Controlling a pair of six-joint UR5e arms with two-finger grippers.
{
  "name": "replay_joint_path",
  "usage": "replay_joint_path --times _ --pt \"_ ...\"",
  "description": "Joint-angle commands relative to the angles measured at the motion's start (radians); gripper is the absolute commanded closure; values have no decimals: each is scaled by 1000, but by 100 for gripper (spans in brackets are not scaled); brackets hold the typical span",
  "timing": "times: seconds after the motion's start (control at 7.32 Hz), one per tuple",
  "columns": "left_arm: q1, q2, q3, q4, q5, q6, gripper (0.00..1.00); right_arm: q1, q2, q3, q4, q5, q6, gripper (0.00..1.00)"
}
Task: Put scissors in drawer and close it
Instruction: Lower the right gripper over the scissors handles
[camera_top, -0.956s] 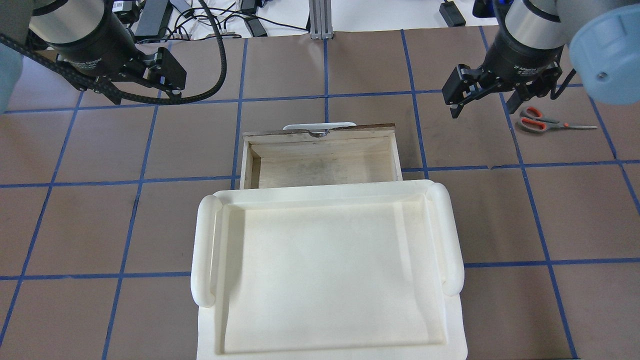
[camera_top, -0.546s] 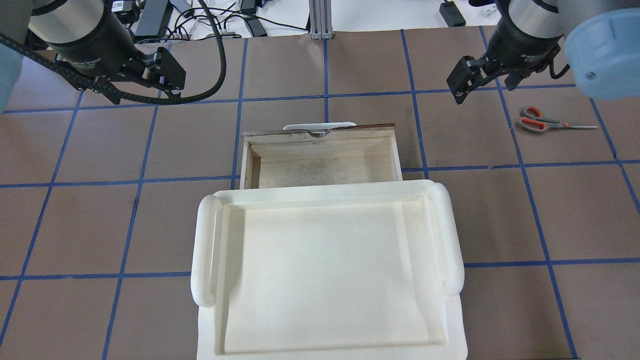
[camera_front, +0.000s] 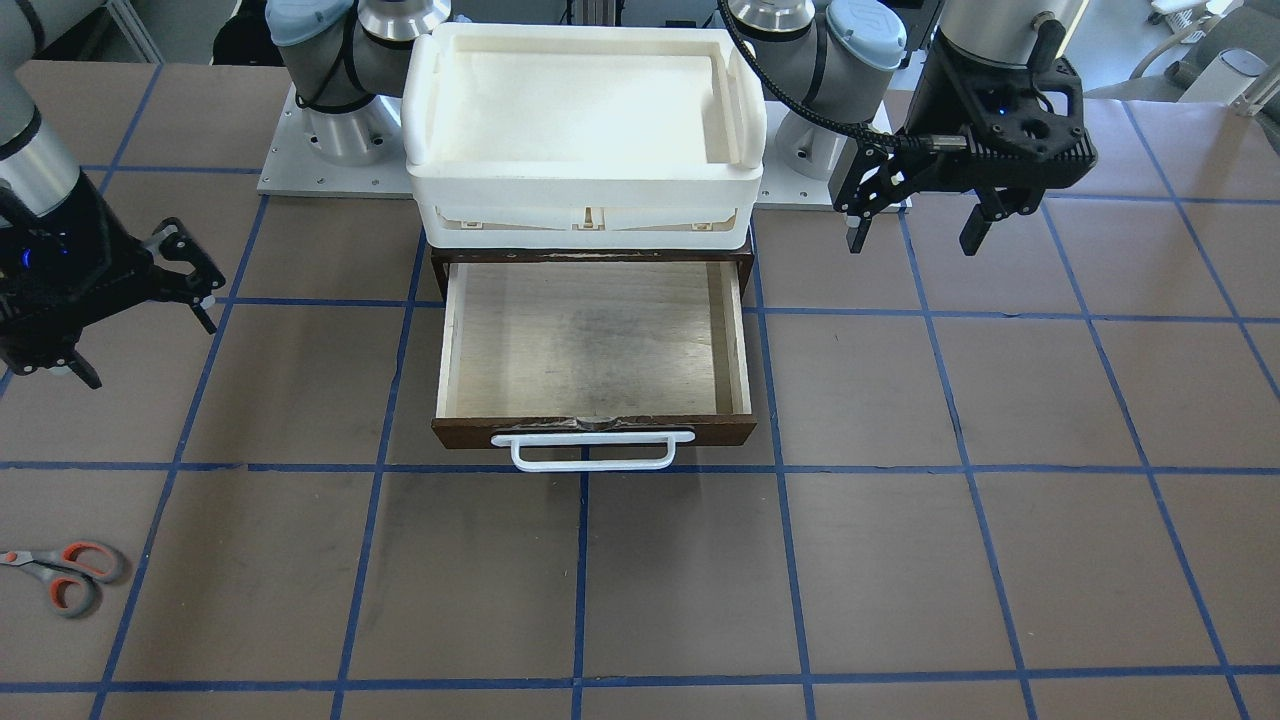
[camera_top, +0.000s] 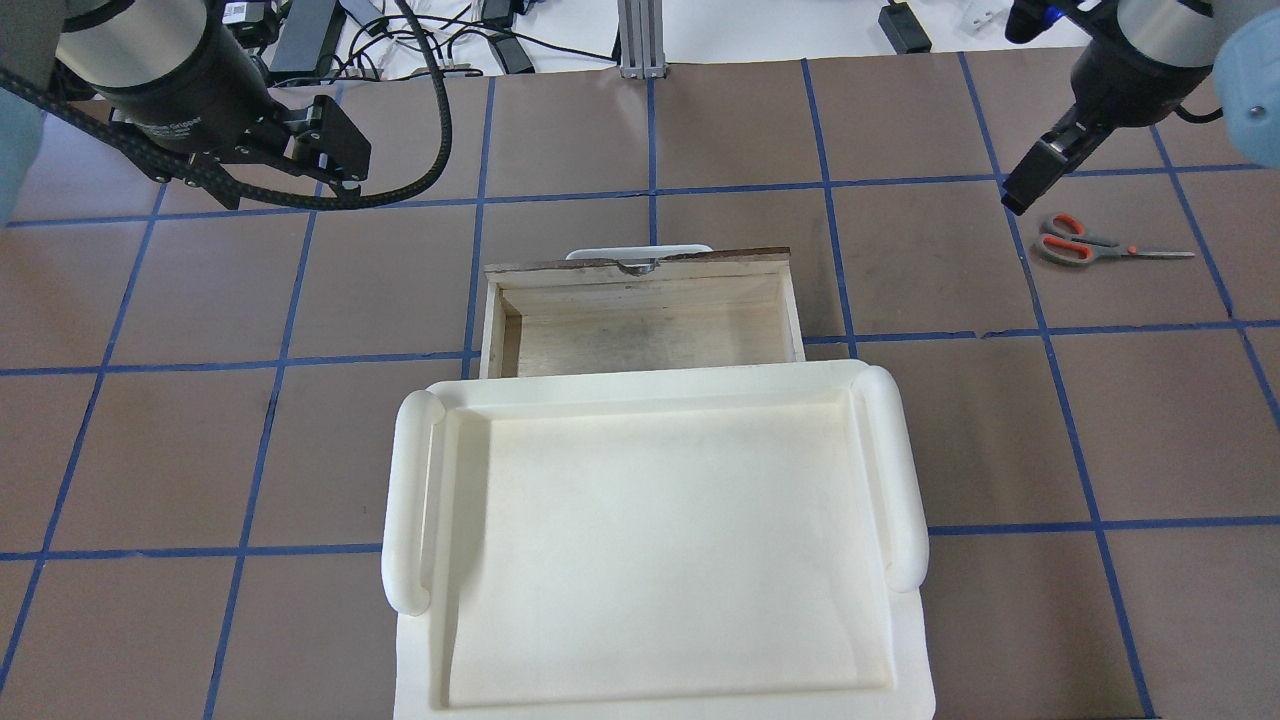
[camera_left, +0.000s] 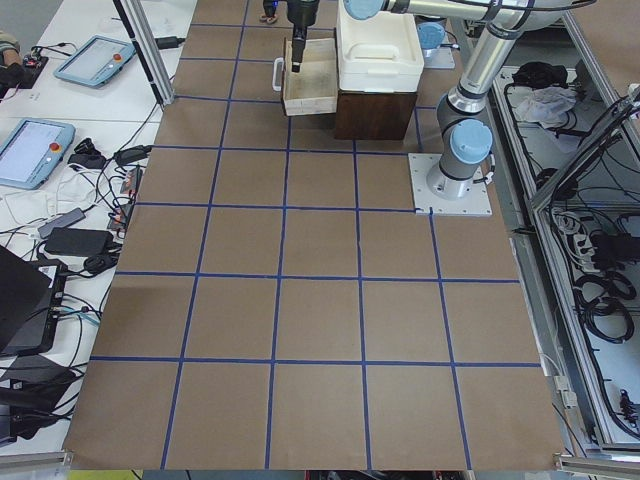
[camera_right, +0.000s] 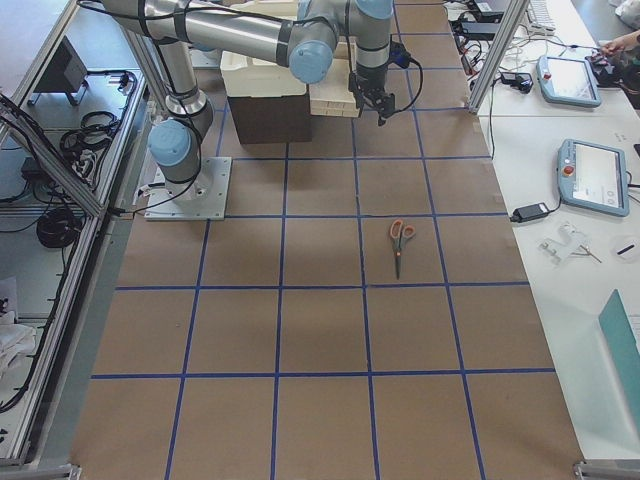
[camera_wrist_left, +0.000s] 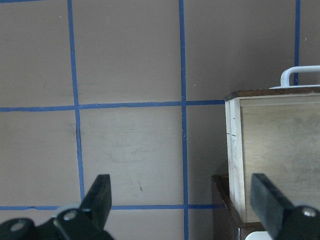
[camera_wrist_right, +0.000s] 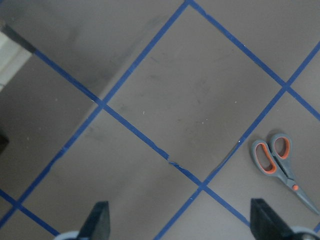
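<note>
The scissors (camera_top: 1085, 244) lie flat on the brown table at the right, grey handles lined orange-red, blades pointing right. They also show in the front view (camera_front: 62, 577) and the right wrist view (camera_wrist_right: 278, 159). The drawer (camera_top: 640, 335) stands pulled open and empty, with its white bar handle (camera_front: 590, 452) on the dark front. My right gripper (camera_top: 1025, 190) is open and empty, raised above the table, just left of the scissors' handles; it also shows in the right wrist view (camera_wrist_right: 180, 222). My left gripper (camera_front: 912, 240) is open and empty, left of the drawer.
A white plastic tray (camera_top: 408, 500) sits on the dark cabinet above the drawer. Cables and power bricks (camera_top: 400, 40) lie beyond the table's far edge. Blue tape lines divide the brown table into squares.
My right gripper has moved to the right, from between the drawer and the scissors to just beside the scissors' handles, and has turned. The left arm, drawer and scissors have not moved.
</note>
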Motion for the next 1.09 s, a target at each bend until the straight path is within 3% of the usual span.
replay_joint_path --times 0.0,0.27,0.41,0.96 --pt "0 0 -1 -2 1 1 0 -117 47 0 0 9 -369 0" --pt "0 2 -4 -2 1 1 0 -191 119 0 -66 7 -607 0" --pt "0 2 -4 -2 1 3 0 -191 168 0 -90 0 -607 0" --pt "0 0 -4 0 -2 1 0 -191 346 -6 -395 -33 -738 0"
